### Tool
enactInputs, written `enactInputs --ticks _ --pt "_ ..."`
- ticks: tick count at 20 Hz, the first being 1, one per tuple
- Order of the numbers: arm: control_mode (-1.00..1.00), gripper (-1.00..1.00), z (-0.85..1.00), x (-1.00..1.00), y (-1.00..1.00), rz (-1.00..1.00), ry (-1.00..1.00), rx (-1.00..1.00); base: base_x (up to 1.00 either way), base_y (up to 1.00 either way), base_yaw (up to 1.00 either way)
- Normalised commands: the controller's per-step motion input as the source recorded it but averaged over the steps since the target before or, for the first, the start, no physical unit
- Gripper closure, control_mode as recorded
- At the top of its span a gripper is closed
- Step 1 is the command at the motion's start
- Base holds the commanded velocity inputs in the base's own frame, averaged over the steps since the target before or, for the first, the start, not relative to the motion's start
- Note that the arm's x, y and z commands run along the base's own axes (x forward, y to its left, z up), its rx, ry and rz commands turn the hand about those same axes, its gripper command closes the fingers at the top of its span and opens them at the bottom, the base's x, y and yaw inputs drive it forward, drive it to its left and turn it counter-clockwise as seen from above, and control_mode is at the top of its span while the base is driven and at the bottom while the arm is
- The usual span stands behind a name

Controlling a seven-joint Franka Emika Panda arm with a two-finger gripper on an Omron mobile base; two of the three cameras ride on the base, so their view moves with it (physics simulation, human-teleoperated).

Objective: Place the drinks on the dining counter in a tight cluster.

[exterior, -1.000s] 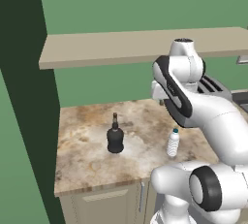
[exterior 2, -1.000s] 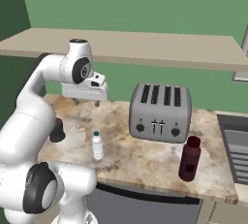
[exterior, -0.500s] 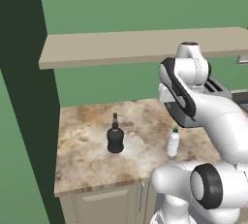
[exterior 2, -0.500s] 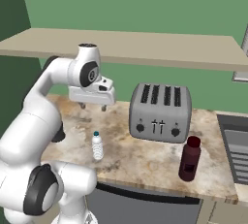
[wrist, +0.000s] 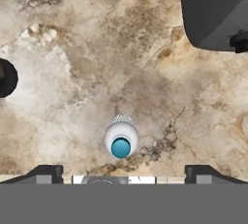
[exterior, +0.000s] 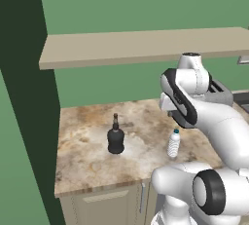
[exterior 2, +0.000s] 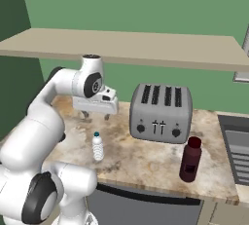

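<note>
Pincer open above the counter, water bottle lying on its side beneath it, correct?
Not quite: the water bottle stands upright, as the right base view shows. The pincer is open above the counter, with the bottle beneath it.

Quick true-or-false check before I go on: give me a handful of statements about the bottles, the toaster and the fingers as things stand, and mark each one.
1. The water bottle stands upright on the counter. True.
2. The gripper is shut on the water bottle. False: its fingers are spread wide and hold nothing, above the counter.
3. The maroon bottle stands in front of the toaster, toward its right end. True.
4. The black bottle lies on its side. False: it stands upright, neck up.
5. The three bottles already touch in a tight cluster. False: they stand well apart along the counter.
</note>
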Motion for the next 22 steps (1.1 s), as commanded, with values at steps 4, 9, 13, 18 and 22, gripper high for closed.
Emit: enactInputs --ticks 4,9,13,18,22 --pt "-1.00 -1.00 -0.26 0.00 -0.02 0.00 0.00 0.00 0.00 0.00 0.00" --pt "-1.00 -1.00 -0.31 -0.02 0.00 0.00 0.00 0.00 0.00 0.00 0.00" --pt "-1.00 -1.00 -0.35 -0.06 0.00 0.00 0.00 0.00 0.00 0.00 0.00" --pt "-1.00 -1.00 -0.30 -0.01 0.00 0.00 0.02 0.00 0.00 0.00 0.00" --pt "-1.00 -1.00 -0.23 -0.01 0.00 0.00 0.02 0.00 0.00 0.00 0.00"
